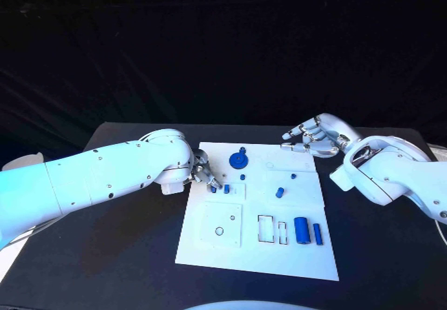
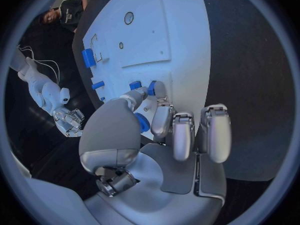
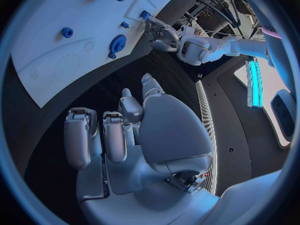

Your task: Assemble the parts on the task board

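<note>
The white task board [image 1: 214,248] lies in the middle of the black table. My left hand [image 1: 204,170] reaches over the board's left edge, and its thumb and a finger are closed above the small blue pegs on the board. A blue gear [image 1: 238,158] stands just beyond it, partly hidden behind the thumb in the left wrist view. My right hand [image 1: 313,138] hovers at the board's far right corner with its fingers apart and nothing in them. A large blue cylinder [image 1: 301,230] and a thin blue bar [image 1: 318,234] lie at the near right.
Small blue pieces [image 1: 280,192] are scattered over the board's middle, one of them [image 1: 292,175] further back. Cut-out slots [image 1: 267,228] and a square plate with a hole [image 1: 219,230] take up the near half. Black table [image 1: 121,258] surrounds the board.
</note>
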